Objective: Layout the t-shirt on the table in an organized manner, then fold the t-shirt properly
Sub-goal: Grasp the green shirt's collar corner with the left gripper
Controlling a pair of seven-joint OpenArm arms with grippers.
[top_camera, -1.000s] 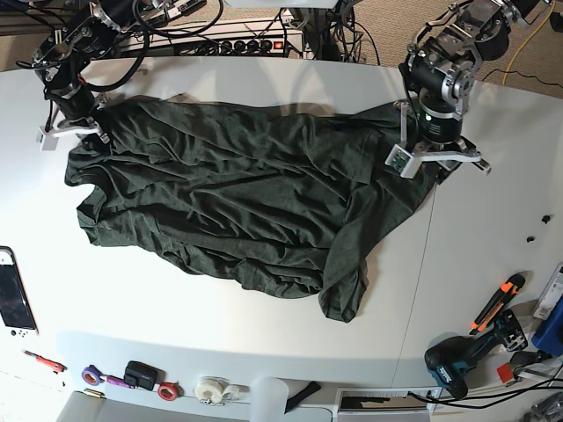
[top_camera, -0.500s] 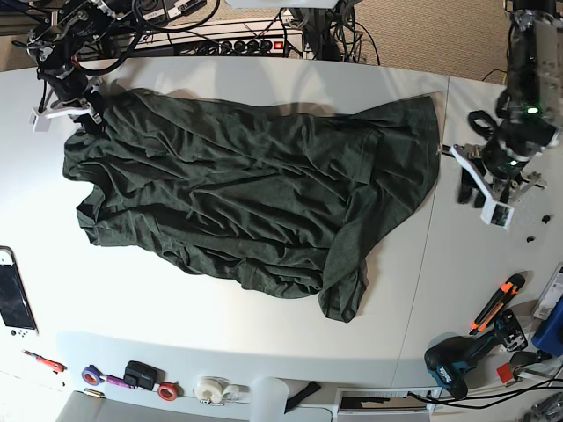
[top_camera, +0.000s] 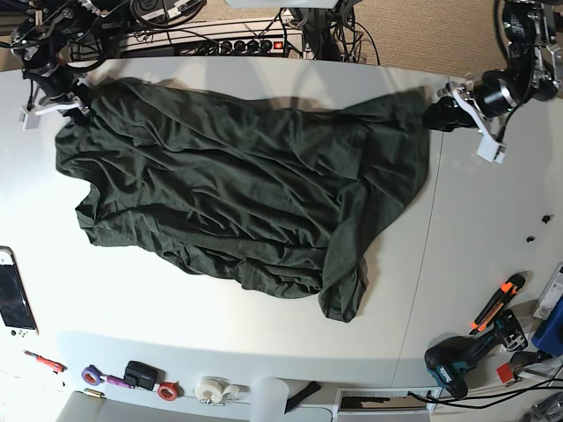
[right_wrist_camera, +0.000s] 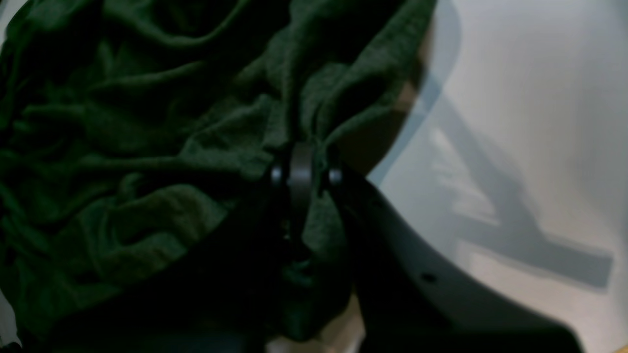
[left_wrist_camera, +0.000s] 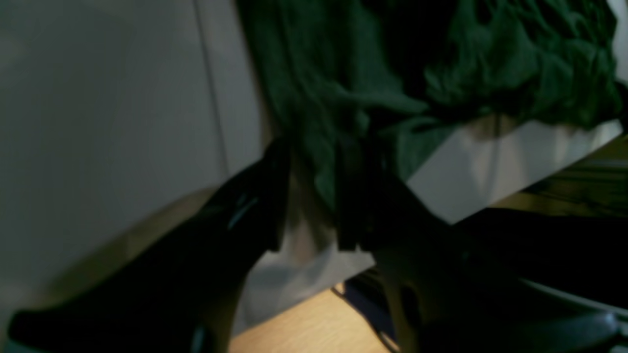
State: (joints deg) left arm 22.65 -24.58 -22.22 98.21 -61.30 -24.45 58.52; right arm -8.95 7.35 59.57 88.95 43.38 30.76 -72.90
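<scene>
The dark olive t-shirt [top_camera: 246, 185] lies spread and wrinkled across the white table [top_camera: 220, 299], with one part trailing toward the front at the right. At the far left corner my right gripper [top_camera: 63, 107] is shut on the fabric. The right wrist view shows the t-shirt [right_wrist_camera: 147, 147] bunched and pinched in that gripper [right_wrist_camera: 301, 166]. My left gripper [top_camera: 437, 114] hovers at the far right corner of the shirt. In the left wrist view its jaws stand apart, and the edge of the t-shirt [left_wrist_camera: 343, 73] reaches into the gripper [left_wrist_camera: 314, 215].
A power strip [top_camera: 237, 44] and cables run behind the table's far edge. A handheld console [top_camera: 13, 294] lies at the left edge and tape rolls [top_camera: 211, 389] at the front. A drill [top_camera: 457, 360] and an orange cutter [top_camera: 497, 299] sit front right, past the seam [top_camera: 431, 264].
My left arm swung from the right side of the table up to the shirt's far right corner. My right gripper pulled the far left corner further left and back, stretching the shirt wider.
</scene>
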